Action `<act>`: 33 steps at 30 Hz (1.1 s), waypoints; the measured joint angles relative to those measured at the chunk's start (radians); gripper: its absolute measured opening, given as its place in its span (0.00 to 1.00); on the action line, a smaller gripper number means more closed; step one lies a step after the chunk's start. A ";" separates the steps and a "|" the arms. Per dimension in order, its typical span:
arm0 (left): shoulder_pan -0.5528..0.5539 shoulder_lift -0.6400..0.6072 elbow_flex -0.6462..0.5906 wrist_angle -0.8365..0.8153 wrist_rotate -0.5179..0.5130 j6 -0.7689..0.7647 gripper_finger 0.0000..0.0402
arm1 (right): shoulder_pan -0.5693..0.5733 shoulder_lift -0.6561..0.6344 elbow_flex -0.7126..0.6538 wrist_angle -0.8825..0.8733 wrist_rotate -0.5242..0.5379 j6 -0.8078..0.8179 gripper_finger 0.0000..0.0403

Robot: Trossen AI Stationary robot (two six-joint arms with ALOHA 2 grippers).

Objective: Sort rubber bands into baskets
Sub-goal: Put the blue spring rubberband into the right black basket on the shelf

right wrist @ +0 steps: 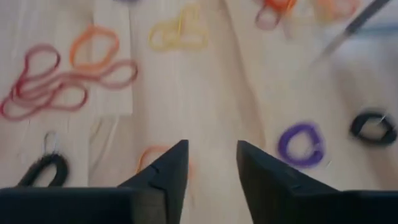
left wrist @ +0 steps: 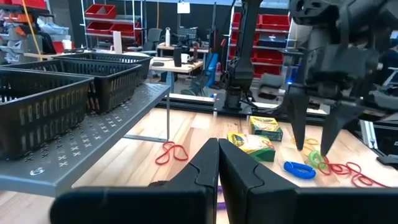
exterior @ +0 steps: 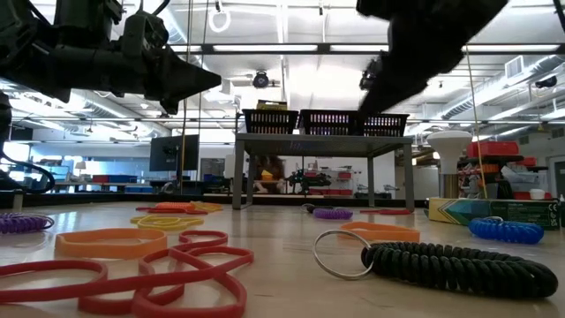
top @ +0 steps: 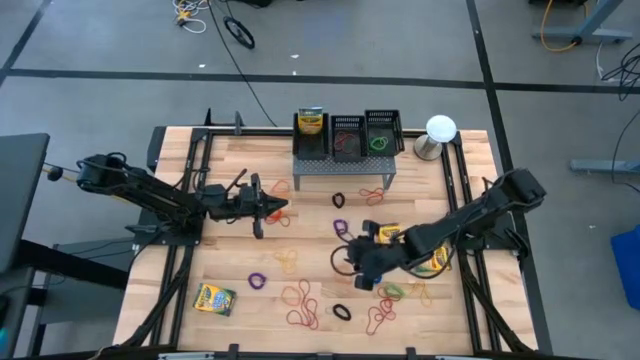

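Most of my sorting is ahead: a few rubber bands point(top: 378, 143) lie in the baskets point(top: 347, 134) atop the grey stand point(top: 340, 168), many more scattered on the table point(top: 230, 245) in front of it. My right pincer point(right wrist: 211, 163) hovers parted and empty over the strewn bands. My left pincer point(left wrist: 217, 163), nearly closed, holds nothing I can see. Only the high view shows the baskets' contents.

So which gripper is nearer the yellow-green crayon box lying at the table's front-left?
Left. The left gripper hangs beyond the yellow-green crayon box, toward the grey stand; the right gripper is farther away, across the table's middle.
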 joint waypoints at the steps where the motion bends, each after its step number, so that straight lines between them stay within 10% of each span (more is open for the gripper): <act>1: 0.000 0.000 0.000 0.000 0.000 0.000 0.04 | 0.000 0.014 0.016 -0.035 -0.024 0.021 0.39; 6: 0.000 0.000 0.000 -0.001 0.000 -0.001 0.04 | 0.011 0.087 0.110 -0.179 -0.053 0.013 0.43; 14: 0.008 0.000 0.000 0.120 -0.045 -0.405 0.04 | 0.038 0.198 0.246 -0.396 -0.100 -0.041 0.43; 33: 0.007 0.000 0.000 0.113 -0.045 -0.360 0.04 | 0.005 0.207 0.130 -0.456 -0.274 -0.247 0.41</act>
